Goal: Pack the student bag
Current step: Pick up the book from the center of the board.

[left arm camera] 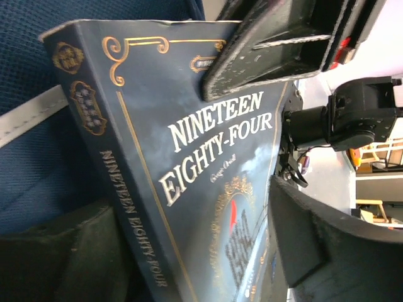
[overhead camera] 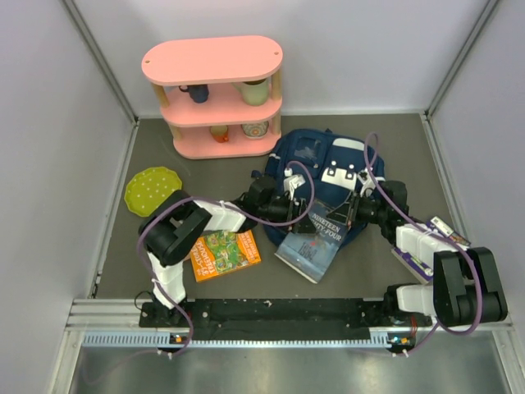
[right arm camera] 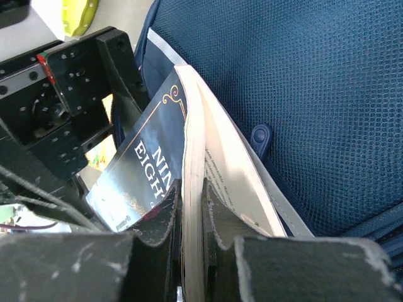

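Observation:
The student bag [overhead camera: 316,152], navy blue with white patches, lies at the middle of the table. A dark-blue book titled Nineteen Eighty-Four [overhead camera: 312,242] leans out of its near side. My right gripper [right arm camera: 192,201] is shut on the book's front cover and a sheaf of pages, with blue mesh of the bag [right arm camera: 302,94] right behind; from above this gripper [overhead camera: 349,212] sits at the book's right. My left gripper [left arm camera: 195,251] stands wide, one finger by the spine and one by the fore edge. In the top view it [overhead camera: 291,209] is at the book's left.
A pink two-tier shelf [overhead camera: 217,90] holding cups stands at the back left. A green dotted plate [overhead camera: 152,189] lies left of the arms. An orange picture book [overhead camera: 224,253] lies near the left arm, and a purple item [overhead camera: 422,246] lies under the right arm.

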